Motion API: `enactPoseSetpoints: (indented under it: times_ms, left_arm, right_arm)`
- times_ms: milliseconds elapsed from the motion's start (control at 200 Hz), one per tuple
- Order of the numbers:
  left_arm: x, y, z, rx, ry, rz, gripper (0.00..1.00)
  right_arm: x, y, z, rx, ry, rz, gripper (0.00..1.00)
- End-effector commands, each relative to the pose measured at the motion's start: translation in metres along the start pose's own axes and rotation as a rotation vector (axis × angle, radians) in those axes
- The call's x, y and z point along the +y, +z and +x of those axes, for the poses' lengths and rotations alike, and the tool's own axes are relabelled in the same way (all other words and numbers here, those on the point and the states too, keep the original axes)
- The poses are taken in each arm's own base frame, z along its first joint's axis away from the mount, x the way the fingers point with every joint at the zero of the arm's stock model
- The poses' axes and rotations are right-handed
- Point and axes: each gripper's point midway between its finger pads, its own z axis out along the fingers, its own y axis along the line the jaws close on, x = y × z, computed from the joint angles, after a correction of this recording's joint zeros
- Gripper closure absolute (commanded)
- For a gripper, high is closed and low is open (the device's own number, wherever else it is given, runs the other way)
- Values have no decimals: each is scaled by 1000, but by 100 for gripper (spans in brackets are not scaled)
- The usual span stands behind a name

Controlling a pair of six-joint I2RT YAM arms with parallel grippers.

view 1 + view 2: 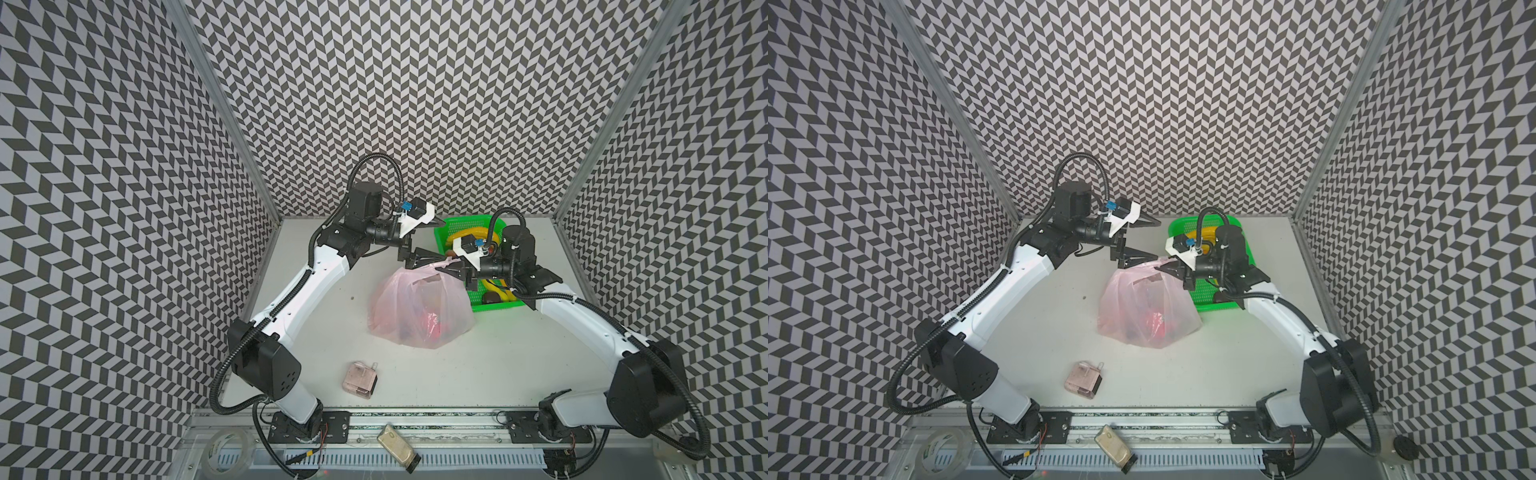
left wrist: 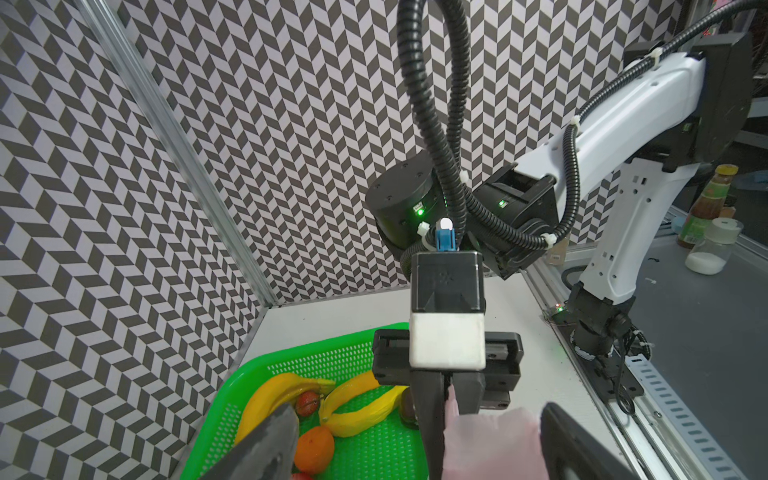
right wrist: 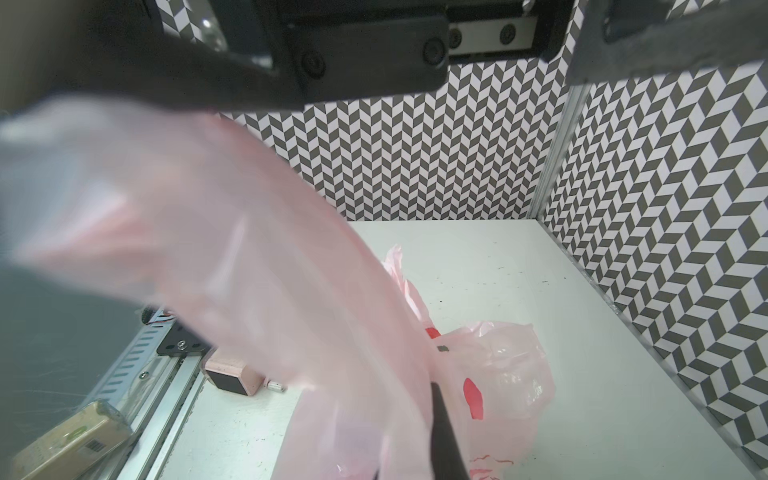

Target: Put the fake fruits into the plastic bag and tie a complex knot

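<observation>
**Clerk:** Nearest edge, front rail?
**Checker:** One roll of clear tape [image 1: 214, 445] at the left. One tan packet [image 1: 395, 446] in the middle, lying askew.

**Clerk:** Front of the tabletop [image 1: 519, 365]?
**Checker:** One small pinkish box [image 1: 360, 380], well apart from the bag, toward the left arm's base.

**Clerk:** Middle?
**Checker:** One plastic bag [image 1: 419, 311], pale pink and see-through. It sits slumped at mid-table, its top drawn up toward the back. Red and dark shapes show through the film; whether fruit or print, cannot tell.

**Clerk:** Arms?
**Checker:** The right gripper [image 1: 1163, 269] has its fingers pressed together on a strip of handle film at the bag's top. The left gripper [image 1: 1156, 240] has its fingers spread wide and clamps nothing. In the left wrist view the pink film lies between them. In both top views its lower finger is just beside the bag's top.

**Clerk:** Behind the bag?
**Checker:** One green basket [image 1: 496, 308] at the back right, just beside the bag and partly under the right arm. It holds fake fruits [image 2: 365, 410]:
- yellow bananas [image 2: 282, 390]
- one orange [image 2: 314, 451]
- one strawberry [image 2: 307, 403]
- one dark brown round piece [image 1: 491, 297]

**Clerk:** Farthest?
**Checker:** Chevron-patterned walls [image 1: 415, 104] on three sides.
</observation>
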Motion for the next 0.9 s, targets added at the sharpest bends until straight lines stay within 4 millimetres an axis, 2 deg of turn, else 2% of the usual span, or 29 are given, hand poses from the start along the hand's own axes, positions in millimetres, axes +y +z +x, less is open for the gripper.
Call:
enactPoseSetpoints:
  times_ms: [0,381,541,801,891]
  left_arm:
    - [-3,6,20,92,-17,-26,9]
    - [-6,2,44,158,-54,-91,11]
    - [-7,3,53,179,-79,-97,15]
    - [-8,5,55,174,-86,-85,38]
    - [-9,5,55,174,-84,-75,52]
  right_arm:
    - [3,-5,-18,-33,-86,24,100]
    - [8,-11,-31,-67,-119,33,100]
    - [5,-12,-32,-64,-130,61,100]
    - [3,-11,-26,-43,-123,74,100]
    - [1,-11,-24,-33,-124,85,100]
